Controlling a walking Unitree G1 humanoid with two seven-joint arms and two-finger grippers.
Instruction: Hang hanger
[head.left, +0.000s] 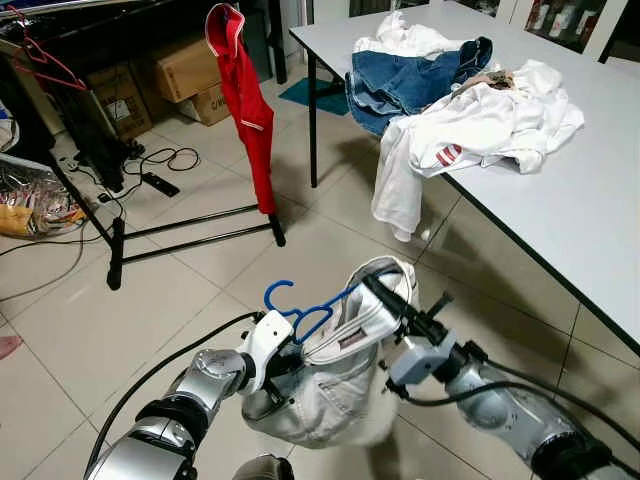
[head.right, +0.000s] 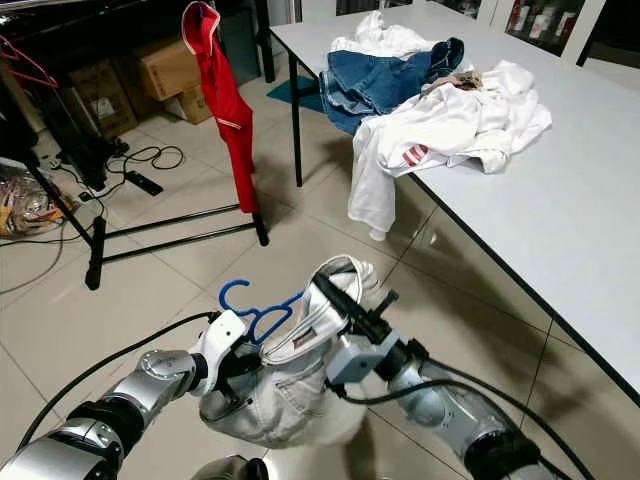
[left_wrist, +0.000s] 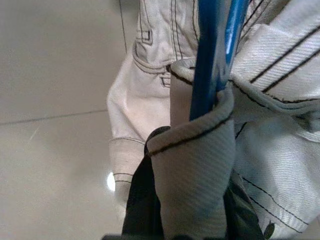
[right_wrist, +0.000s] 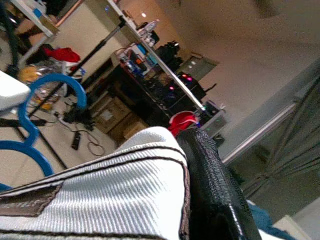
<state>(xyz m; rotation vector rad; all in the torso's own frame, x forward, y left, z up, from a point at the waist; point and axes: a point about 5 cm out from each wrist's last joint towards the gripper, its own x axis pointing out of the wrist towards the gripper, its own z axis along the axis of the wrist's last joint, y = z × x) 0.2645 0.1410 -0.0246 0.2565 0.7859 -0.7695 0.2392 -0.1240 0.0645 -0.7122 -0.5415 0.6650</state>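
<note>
Both hands pinch white denim bottoms on blue hanger (head.left: 300, 315); no legible labels.

A red garment (head.left: 243, 100) hangs near a clothes-piled white table (head.left: 560, 190).

- Your left arm (head.left: 175, 415) reaches forward from the lower left, elbow bent, its left gripper (head.left: 285, 350) pinched shut on cloth (fingers mostly buried in it).
- Your right arm (head.left: 510, 415) comes in from the lower right, its right gripper (head.left: 385, 292) clamped on a fold, fingers pointing up and forward.
</note>
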